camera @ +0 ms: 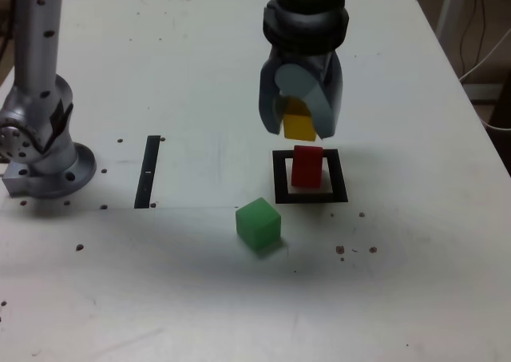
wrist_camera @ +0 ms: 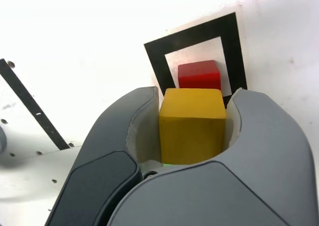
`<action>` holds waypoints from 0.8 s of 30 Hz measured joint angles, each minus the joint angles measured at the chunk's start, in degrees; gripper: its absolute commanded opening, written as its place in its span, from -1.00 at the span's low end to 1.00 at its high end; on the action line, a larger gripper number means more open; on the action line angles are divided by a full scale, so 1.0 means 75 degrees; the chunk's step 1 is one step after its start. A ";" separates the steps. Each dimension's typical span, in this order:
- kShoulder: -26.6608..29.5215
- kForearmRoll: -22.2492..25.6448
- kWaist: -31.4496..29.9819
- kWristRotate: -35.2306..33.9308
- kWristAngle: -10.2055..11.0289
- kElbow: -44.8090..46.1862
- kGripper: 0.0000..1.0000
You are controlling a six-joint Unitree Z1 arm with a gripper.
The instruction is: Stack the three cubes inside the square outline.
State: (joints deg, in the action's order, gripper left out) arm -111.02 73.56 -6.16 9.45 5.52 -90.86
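Nearest to the exterior camera, the green cube (camera: 259,224) lay on the table (camera: 415,298), outside the square outline (camera: 310,177) and not yet used. The red cube (camera: 307,166) already stood inside the outline. The claw (camera: 300,114) was clenched on the yellow cube (camera: 299,125), held in the air above the red one. So one cube seemed placed, and two were left to stack.

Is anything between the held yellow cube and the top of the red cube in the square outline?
Nothing visible. The gripper holds the yellow cube just above the red cube, which sits inside the square outline; the green cube lies apart, outside it.
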 measured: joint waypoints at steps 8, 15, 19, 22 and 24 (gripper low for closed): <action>-0.0396 -0.0019 -0.0002 -0.0050 0.0019 -0.0018 -0.49; -0.0426 -0.0087 0.0005 -0.0050 -0.0057 0.0018 -0.48; -0.0456 -0.0138 0.0005 -0.0050 -0.0044 0.0063 -0.48; -0.0493 -0.0166 0.0005 -0.0050 -0.0026 0.0063 -0.47; -0.0554 -0.0184 0.0008 -0.0050 -0.0018 0.0062 -0.47</action>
State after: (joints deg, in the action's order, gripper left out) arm -115.18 72.18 -6.10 9.07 5.39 -90.40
